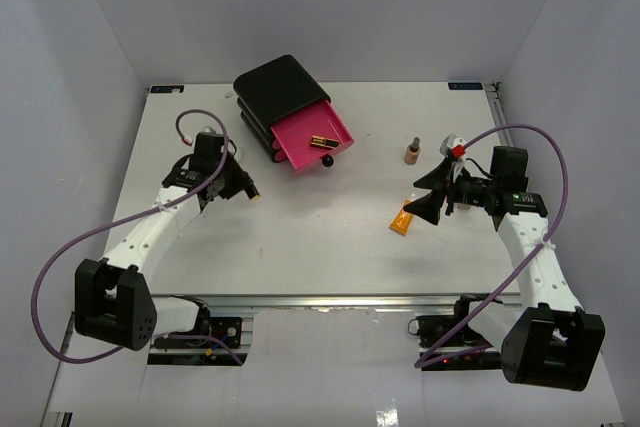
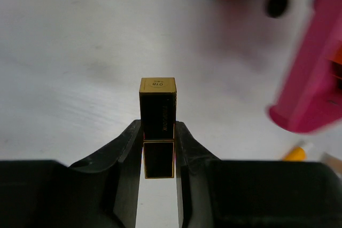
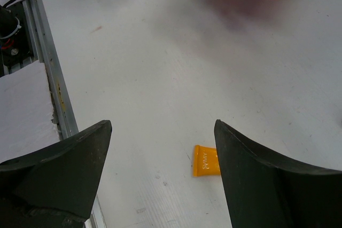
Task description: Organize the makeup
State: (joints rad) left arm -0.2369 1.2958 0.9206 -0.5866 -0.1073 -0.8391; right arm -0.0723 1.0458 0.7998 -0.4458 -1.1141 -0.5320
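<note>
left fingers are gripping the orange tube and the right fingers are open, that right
Not quite. The left fingers are gripping a lipstick, not the orange tube, as the left wrist view shows. The tube lies loose below the right fingers, which are open as you said.

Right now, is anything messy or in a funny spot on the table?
Nothing is spilled or broken. The tube lies loose on the table and the bottle stands alone, both outside the open drawer, which holds one lipstick. The box sits crooked to the table's edges.
</note>
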